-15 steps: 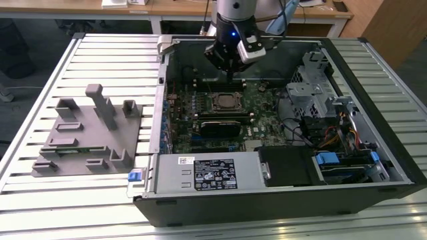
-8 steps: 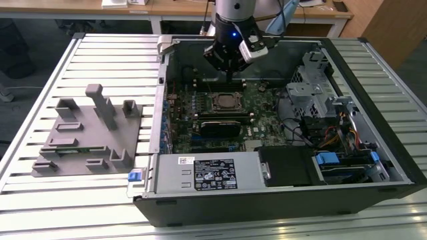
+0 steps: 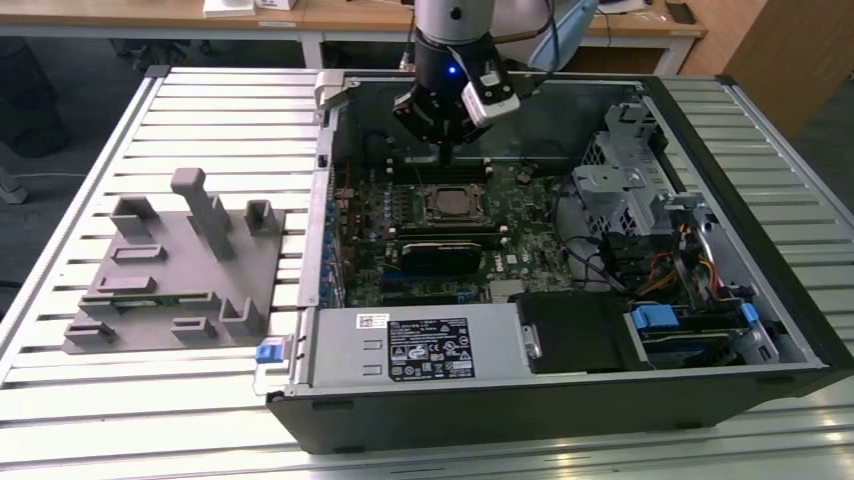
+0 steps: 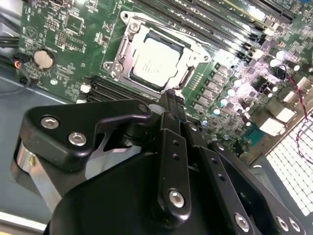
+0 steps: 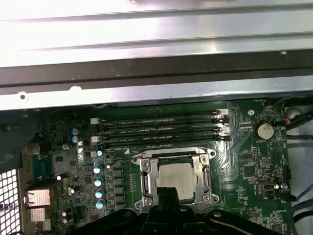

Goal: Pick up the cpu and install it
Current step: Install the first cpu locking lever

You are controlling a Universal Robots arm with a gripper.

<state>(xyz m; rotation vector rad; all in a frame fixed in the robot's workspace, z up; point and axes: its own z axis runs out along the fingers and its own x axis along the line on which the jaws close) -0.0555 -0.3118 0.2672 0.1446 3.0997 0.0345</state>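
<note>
Item 1 — small flat square cpu with pale silver-white metal top: lies flat inside the square metal-rimmed socket frame on the green motherboard.

Item 2 — black pincer: hangs over the motherboard beside the socket frame, tips clenched together with nothing between them.

Item 3: open black computer case, laid on its side on the slatted metal table.

Item 4: grey plastic fixture on the table, beside the case at the exterior view's left.
</note>
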